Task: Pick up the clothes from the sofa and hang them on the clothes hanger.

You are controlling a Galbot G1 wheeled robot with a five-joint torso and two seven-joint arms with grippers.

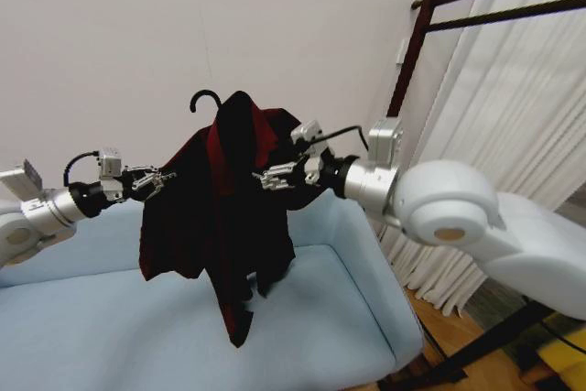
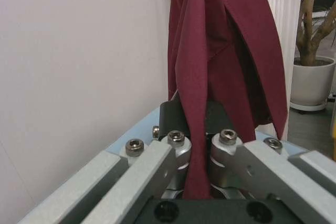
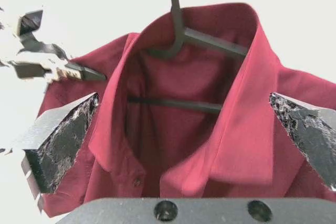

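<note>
A dark red shirt (image 1: 220,199) on a black hanger (image 1: 203,98) hangs in the air above the light blue sofa (image 1: 348,318). My left gripper (image 1: 163,179) is shut on the shirt's shoulder edge; in the left wrist view a fold of the shirt (image 2: 220,51) runs down between the closed fingers (image 2: 176,139). My right gripper (image 1: 273,176) is at the shirt's other side, chest high. In the right wrist view its fingers (image 3: 63,140) stand wide open, facing the collar of the shirt (image 3: 252,129) and the hanger (image 3: 178,30), with the left gripper (image 3: 79,71) beyond.
A dark wooden clothes rack (image 1: 417,43) stands at the right, its bars running off the top right corner. White curtains (image 1: 513,107) hang behind it. A plain wall backs the sofa. A potted plant (image 2: 310,77) stands on the floor farther off.
</note>
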